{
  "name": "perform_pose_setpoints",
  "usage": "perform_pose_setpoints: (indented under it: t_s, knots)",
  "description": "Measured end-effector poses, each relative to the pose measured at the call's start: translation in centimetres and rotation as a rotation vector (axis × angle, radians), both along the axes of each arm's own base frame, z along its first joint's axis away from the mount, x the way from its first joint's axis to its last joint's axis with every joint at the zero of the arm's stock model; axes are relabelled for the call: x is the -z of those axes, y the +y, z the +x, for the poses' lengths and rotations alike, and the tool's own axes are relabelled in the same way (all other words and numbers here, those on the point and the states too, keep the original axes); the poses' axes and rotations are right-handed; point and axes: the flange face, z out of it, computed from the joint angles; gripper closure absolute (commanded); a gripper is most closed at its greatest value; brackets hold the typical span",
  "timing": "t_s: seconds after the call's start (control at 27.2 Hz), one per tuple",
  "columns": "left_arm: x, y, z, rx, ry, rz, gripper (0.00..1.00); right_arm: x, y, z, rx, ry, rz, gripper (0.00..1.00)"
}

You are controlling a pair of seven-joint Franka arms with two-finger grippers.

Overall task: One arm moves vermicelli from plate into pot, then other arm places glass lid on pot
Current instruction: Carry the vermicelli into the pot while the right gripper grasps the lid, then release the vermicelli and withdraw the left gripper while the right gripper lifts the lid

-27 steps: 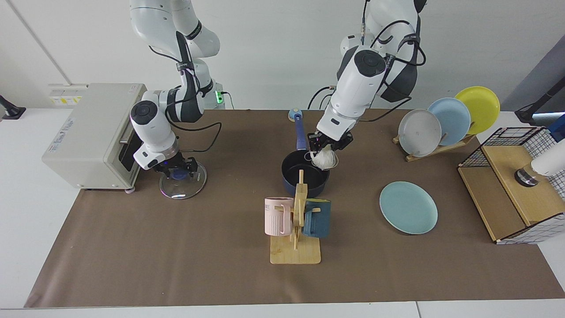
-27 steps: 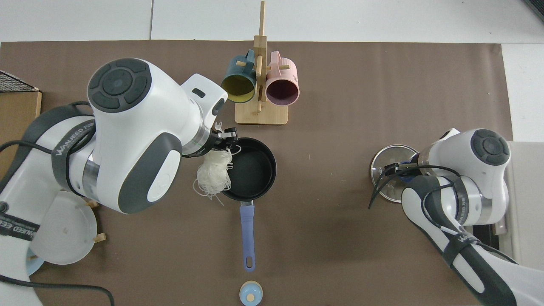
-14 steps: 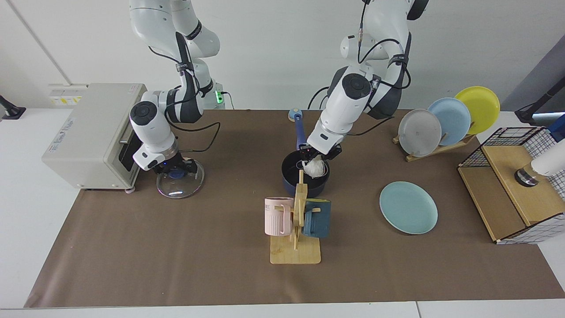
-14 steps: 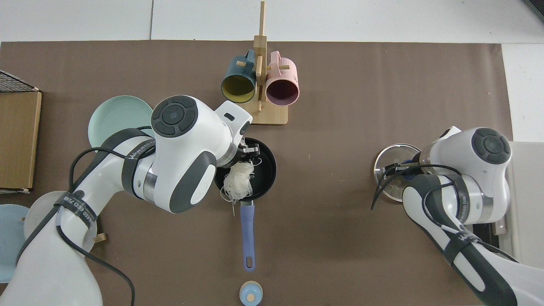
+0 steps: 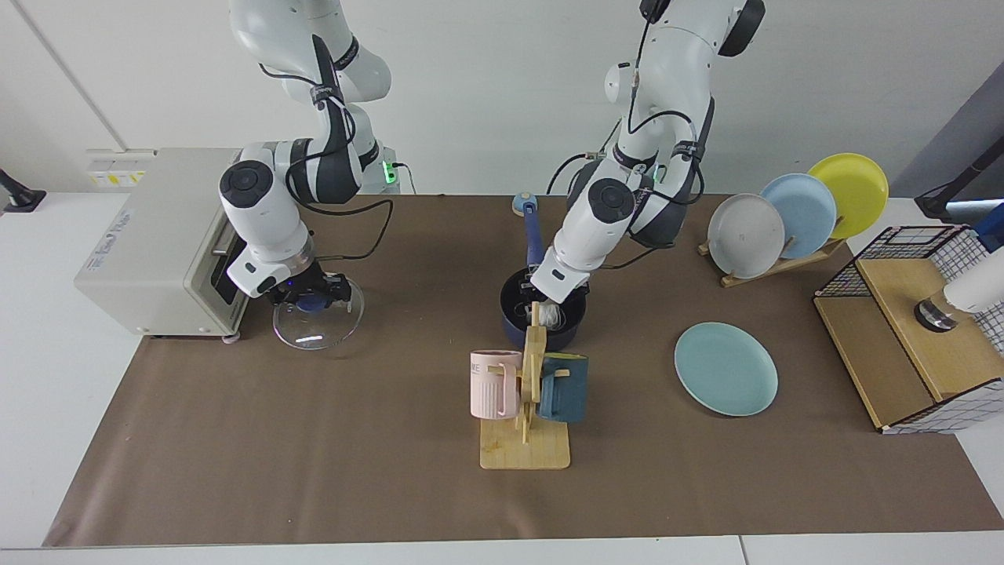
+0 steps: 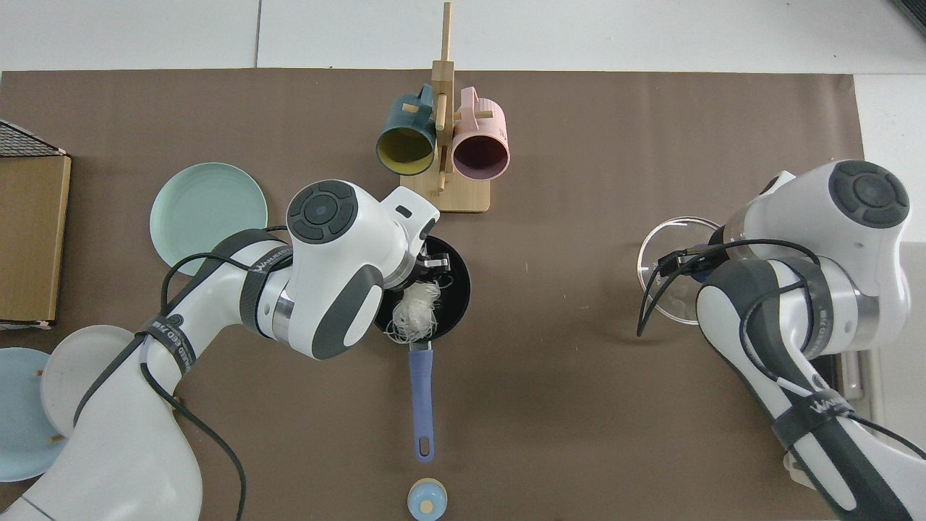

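The dark blue pot [image 5: 511, 323] [image 6: 456, 289] stands mid-table, its blue handle [image 6: 421, 394] pointing toward the arms' bases. My left gripper [image 5: 549, 308] [image 6: 431, 272] reaches down inside it, shut on the white vermicelli [image 5: 547, 316] [image 6: 418, 310], which hangs low in the pot's black inside. The teal plate [image 5: 725, 369] [image 6: 208, 213] lies bare beside the pot. My right gripper [image 5: 312, 299] [image 6: 689, 263] is shut on the blue knob of the glass lid [image 5: 329, 323] [image 6: 662, 269] and holds it slightly above the mat in front of the toaster oven.
A wooden mug rack [image 5: 524, 439] with a pink mug [image 5: 494, 384] and a dark teal mug [image 5: 563, 388] stands right in front of the pot. A toaster oven [image 5: 157, 235], a rack of plates [image 5: 792, 216] and a wire-and-wood box [image 5: 910, 337] line the mat's sides.
The left gripper carried the vermicelli from over the pot's rim down into the pot. The right gripper lifted the glass lid a little off the mat.
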Motion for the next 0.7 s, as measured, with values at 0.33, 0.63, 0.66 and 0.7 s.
perform_pose_setpoints:
  t_s: [0.33,0.63,0.66,0.7]
  knots:
    - [-3.9,2.1,1.8,-0.034,-0.036,0.015,0.00,-3.6,0.2,-0.3,-0.003,-0.036,0.002,0.95]
    - [-14.3,9.4,3.8,-0.024,-0.069,0.111,0.00,-5.3,2.2,-1.1,-0.034,-0.040,0.008,0.99]
    - [-15.4,10.5,3.8,-0.010,-0.071,0.120,0.00,-5.4,2.7,-1.2,-0.037,-0.041,0.010,0.99]
    - [-16.4,11.6,3.8,0.010,-0.075,0.128,0.00,-5.5,3.4,-1.3,-0.034,-0.043,0.011,0.99]
